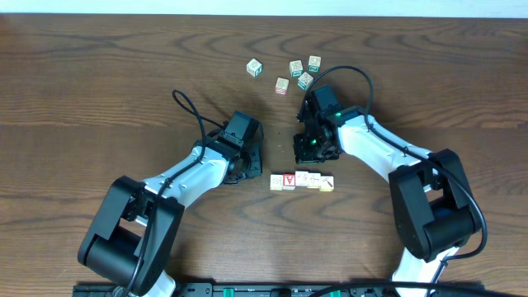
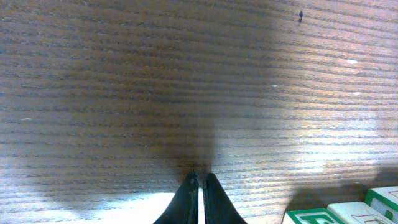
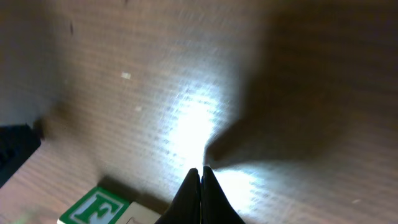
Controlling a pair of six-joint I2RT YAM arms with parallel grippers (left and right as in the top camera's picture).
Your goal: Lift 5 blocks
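Blocks (image 1: 302,180): five are sitting in a short row, touching side by side, on the near half of the table (image 1: 82,82).
A block (image 1: 289,180): it is lying second from the left, red face up.
Row ends: the rightmost block is sitting slightly skewed.
Left gripper (image 2: 199,180): its fingers are pressing together on nothing and pointing down at bare wood, just left of the row and beyond it.
Right gripper (image 3: 201,177): its fingers are likewise meeting, empty, just beyond the row's right half.
Open room: bare wood is stretching along the row's near side and out past both ends.
Far cubes (image 1: 305,80): five are lying loose, well apart from the row, near the far edge.
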